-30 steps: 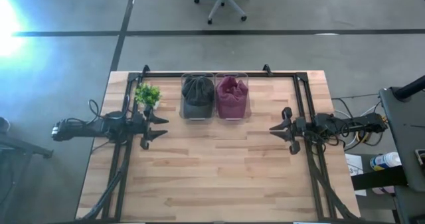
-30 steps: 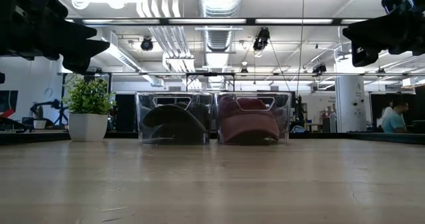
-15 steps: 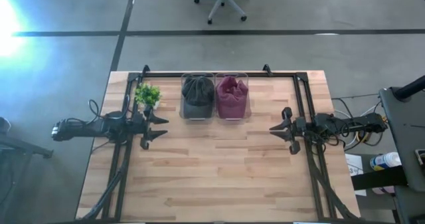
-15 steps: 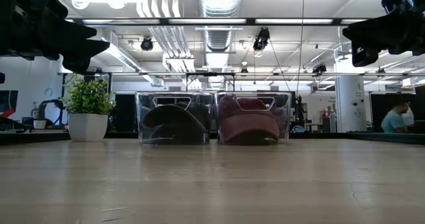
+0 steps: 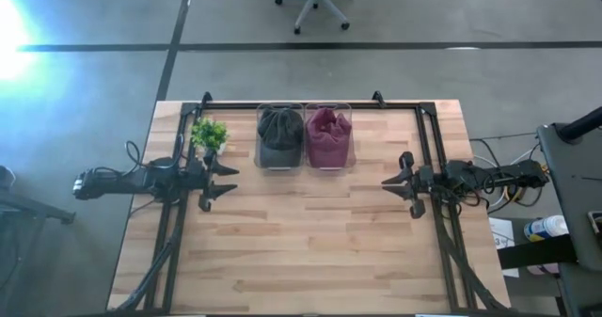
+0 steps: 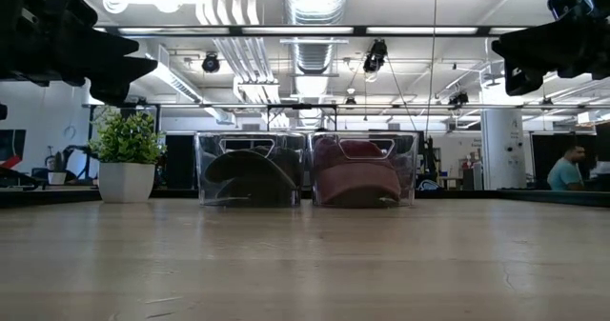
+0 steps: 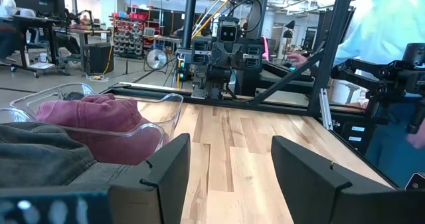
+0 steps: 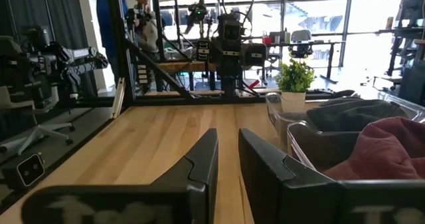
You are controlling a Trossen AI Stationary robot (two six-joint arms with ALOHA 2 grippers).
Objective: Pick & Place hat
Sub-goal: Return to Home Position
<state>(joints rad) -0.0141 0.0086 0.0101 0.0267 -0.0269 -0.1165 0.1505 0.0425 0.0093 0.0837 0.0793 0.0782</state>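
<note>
A dark grey hat [image 5: 279, 127] and a maroon hat [image 5: 327, 129] each lie in their own clear bin, side by side at the table's far middle. In the low view the grey hat [image 6: 250, 173] and the maroon hat [image 6: 357, 173] rest on the bin floors. My left gripper [image 5: 229, 182] hovers over the table's left side, half open, and points at the right arm. My right gripper [image 5: 389, 187] hovers over the right side, facing left, its fingers a narrow gap apart [image 8: 228, 157]. Both are raised above the table and hold nothing.
A small potted plant [image 5: 209, 134] stands left of the grey hat's bin. Black frame rails [image 5: 292, 103] run along the far, left and right edges. Bare wood [image 5: 310, 242] spans the table's middle and near half. People [image 8: 143, 24] stand beyond the table, one in a light blue shirt [image 7: 392, 24].
</note>
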